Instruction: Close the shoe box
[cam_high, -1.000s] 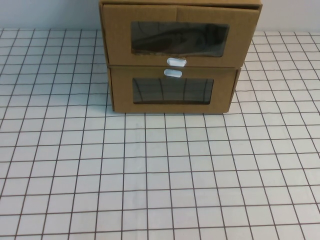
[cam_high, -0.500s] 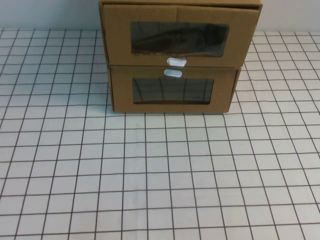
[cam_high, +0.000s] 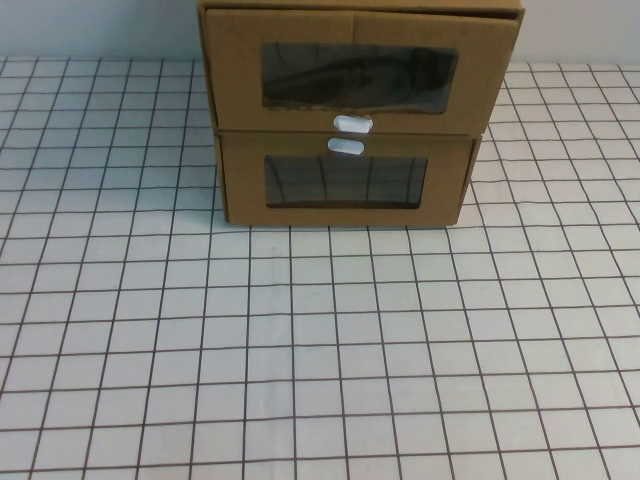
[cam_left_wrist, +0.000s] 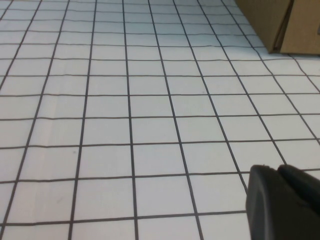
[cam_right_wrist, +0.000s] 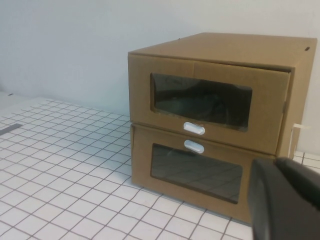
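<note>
The shoe box (cam_high: 235, 70) is the upper of two stacked brown cardboard boxes at the table's far middle. It has a clear window with a dark shoe behind it and a white pull tab (cam_high: 352, 123) below the window. Its drawer front stands a little forward of the box beneath. It also shows in the right wrist view (cam_right_wrist: 265, 115). My left gripper (cam_left_wrist: 277, 170) is shut and empty, low over the table, left of the boxes. My right gripper (cam_right_wrist: 275, 162) is shut and empty, in front of the boxes and apart from them. Neither gripper shows in the high view.
The lower cardboard box (cam_high: 245, 185) has its white tab (cam_high: 346, 146) above its window and looks empty. The table (cam_high: 320, 350) is white with a black grid. A pale wall stands behind the boxes. A box corner (cam_left_wrist: 270, 20) shows in the left wrist view.
</note>
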